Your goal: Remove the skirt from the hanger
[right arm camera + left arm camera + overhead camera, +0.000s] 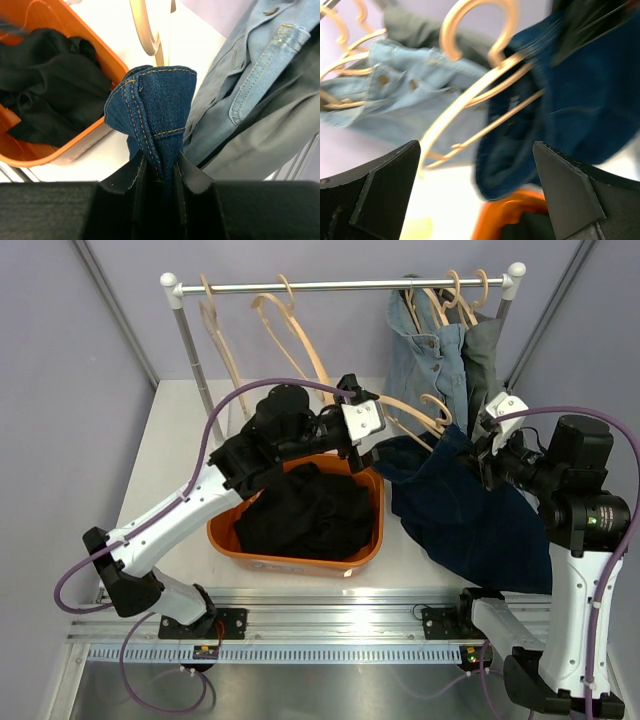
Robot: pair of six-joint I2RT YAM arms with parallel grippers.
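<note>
The dark blue denim skirt (470, 515) hangs from my right gripper above the table's right side. My right gripper (487, 445) is shut on a stitched edge of it; the folded denim (160, 100) is pinched between my jaws (160, 175). A wooden hanger (415, 412) lies tilted between the two grippers, one end still inside the skirt's opening (515, 130). My left gripper (362, 440) is wide open and empty (477, 200), just in front of the hanger (470, 95). The left wrist view is blurred.
An orange basket (290, 560) with black clothes stands under the left gripper. Behind is a clothes rack (340, 284) with empty wooden hangers (290, 335) on the left and light denim (425, 360) and grey (485, 350) garments on the right.
</note>
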